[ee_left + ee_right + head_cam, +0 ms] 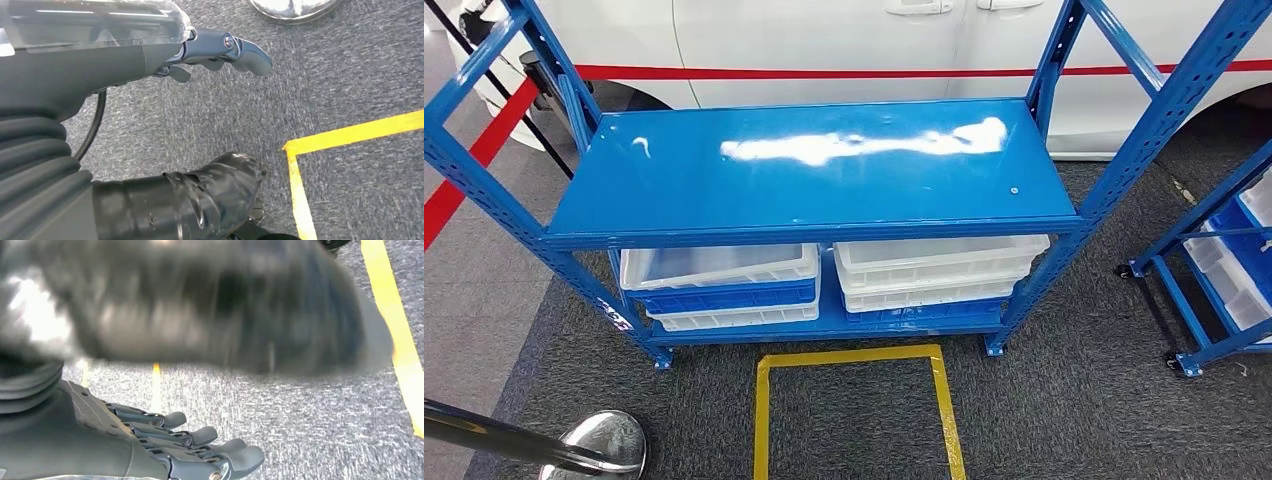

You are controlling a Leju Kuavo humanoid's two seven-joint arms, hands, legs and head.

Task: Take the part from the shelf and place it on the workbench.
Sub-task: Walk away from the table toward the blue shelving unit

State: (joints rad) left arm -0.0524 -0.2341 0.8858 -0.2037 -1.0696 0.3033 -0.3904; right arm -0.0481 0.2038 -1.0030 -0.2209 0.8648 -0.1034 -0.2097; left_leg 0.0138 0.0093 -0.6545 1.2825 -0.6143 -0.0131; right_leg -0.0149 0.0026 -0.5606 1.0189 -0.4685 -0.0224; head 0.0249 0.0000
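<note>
A blue metal shelf (814, 165) is seen in front of the robot in the head view, standing on grey carpet (1074, 400). Its upper board is bare and shiny, with a bright reflection on it. On the lower board, two stacks of shallow plastic trays are placed side by side: a left stack (721, 285) of white and blue trays and a right stack (936, 272) of white trays on a blue one. Which item is the part cannot be told from the pictures; the trays are seen from the side and their contents are hidden. A square of yellow tape (856, 400) is marked on the carpet just before the shelf. A white car (824, 40) with a red barrier belt in front of it is parked behind the shelf, and a second blue rack (1224, 270) stands at the right. A chrome post base (596, 442) is seen at the lower left. The left hand (215, 52) hangs above the carpet, its fingers extended and holding nothing. The right hand (185, 445) is also over the carpet, fingers slightly apart and empty.
</note>
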